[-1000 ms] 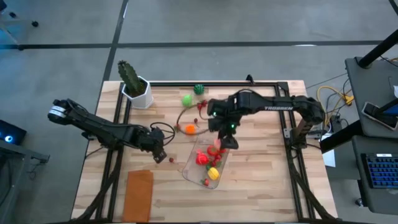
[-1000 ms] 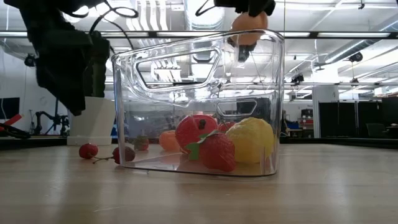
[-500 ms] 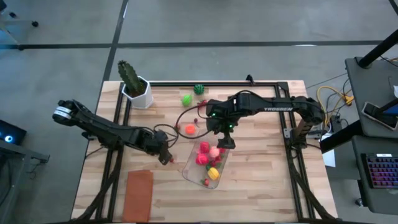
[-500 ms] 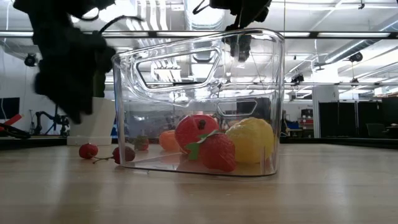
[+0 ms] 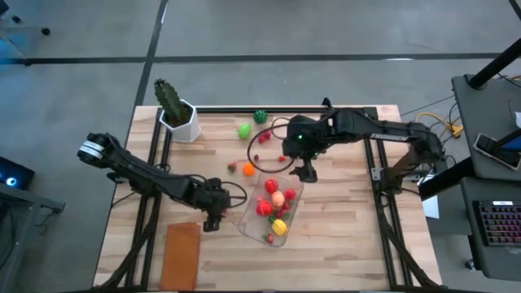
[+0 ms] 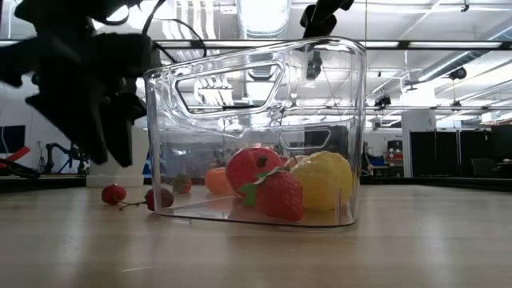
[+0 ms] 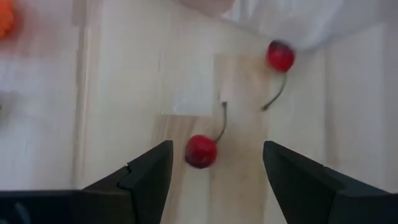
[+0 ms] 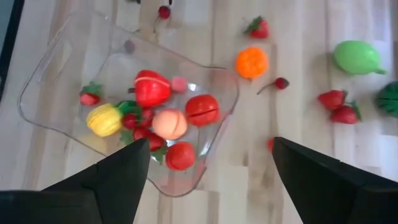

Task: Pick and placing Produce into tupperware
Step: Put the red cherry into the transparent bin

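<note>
My right gripper [image 5: 305,172] hung just past the far end of the clear container [image 5: 247,223], its fingers spread wide and holding nothing — the wrist view looked down between them at the load inside. The container sat near the middle of the wooden table [image 5: 342,244], lying at a slant, and it held a red tomato-like piece [image 8: 202,109], a pale peach [image 8: 169,124], a red piece with a yellow band [image 8: 152,88], a yellow fruit [image 8: 104,119] and a few small strawberries. From table height I could see the yellow fruit and a strawberry [image 6: 280,194] pressed against the near wall. My left gripper [image 5: 213,220] was low over the boards just to the left of the container, fingers apart and empty, with a cherry [image 7: 201,150] lying on the wood between the fingertips and a second cherry [image 7: 280,55] a little farther on, beside the container's edge. More produce lay loose on the far side of the table: an orange [image 5: 248,168] and a strawberry [image 5: 232,168] close to the container's far corner, a light green fruit [image 5: 244,129] and a dark green piece [image 5: 260,116] farther back. A cactus in a white pot [image 5: 181,120] stood at the far left corner, and a flat orange-brown pad [image 5: 181,255] lay near the front edge.
</note>
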You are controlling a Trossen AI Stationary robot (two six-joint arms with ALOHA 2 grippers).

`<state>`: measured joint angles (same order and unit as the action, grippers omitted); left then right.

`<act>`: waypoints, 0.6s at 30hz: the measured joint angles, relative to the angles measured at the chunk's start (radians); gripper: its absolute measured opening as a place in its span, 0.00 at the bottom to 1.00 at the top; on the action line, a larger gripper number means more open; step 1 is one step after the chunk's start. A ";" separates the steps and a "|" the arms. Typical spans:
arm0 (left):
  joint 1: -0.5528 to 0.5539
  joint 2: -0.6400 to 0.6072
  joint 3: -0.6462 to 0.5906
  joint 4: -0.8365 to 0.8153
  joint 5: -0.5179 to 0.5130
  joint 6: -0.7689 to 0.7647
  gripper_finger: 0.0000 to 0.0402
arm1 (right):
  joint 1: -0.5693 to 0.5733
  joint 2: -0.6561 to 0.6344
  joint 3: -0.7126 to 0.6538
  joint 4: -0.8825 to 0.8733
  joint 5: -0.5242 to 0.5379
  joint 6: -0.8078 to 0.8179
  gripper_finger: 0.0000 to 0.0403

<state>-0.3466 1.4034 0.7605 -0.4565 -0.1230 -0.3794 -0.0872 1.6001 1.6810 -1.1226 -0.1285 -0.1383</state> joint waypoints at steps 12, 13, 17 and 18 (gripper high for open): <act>0.006 0.093 -0.002 0.002 -0.011 0.102 0.58 | -0.101 -0.014 0.000 0.002 0.001 0.026 0.82; 0.006 0.096 -0.002 0.005 -0.012 0.101 0.58 | -0.105 -0.014 0.000 0.003 0.001 0.025 0.82; 0.006 0.105 -0.002 0.005 -0.013 0.101 0.54 | -0.122 -0.014 0.000 0.007 0.000 0.025 0.82; 0.006 0.107 -0.002 0.006 -0.013 0.104 0.52 | -0.124 -0.014 0.000 0.009 0.000 0.025 0.82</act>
<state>-0.3401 1.5099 0.7589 -0.4510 -0.1360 -0.2759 -0.2116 1.5860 1.6810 -1.1136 -0.1286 -0.1134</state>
